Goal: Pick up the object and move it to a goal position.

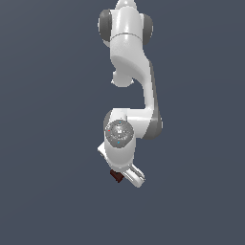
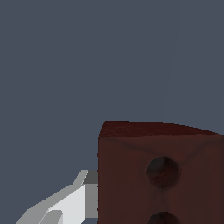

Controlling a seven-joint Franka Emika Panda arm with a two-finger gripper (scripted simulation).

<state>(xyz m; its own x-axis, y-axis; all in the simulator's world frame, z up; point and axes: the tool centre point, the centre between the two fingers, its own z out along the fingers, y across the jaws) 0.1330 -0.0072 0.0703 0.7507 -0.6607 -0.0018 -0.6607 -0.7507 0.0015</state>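
A dark reddish-brown rectangular block [image 2: 159, 175] with two round dark holes in its face takes up the lower right of the wrist view. One white finger [image 2: 72, 201] is pressed against its side. The block is seen clamped in the pincer [image 1: 125, 178] at the arm's tip.

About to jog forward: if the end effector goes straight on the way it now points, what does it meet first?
The small dark reddish-brown rectangular block, which sits against one white finger of the end effector and takes up the lower right of the wrist view. Beyond it only plain grey background shows; depth there is unclear.
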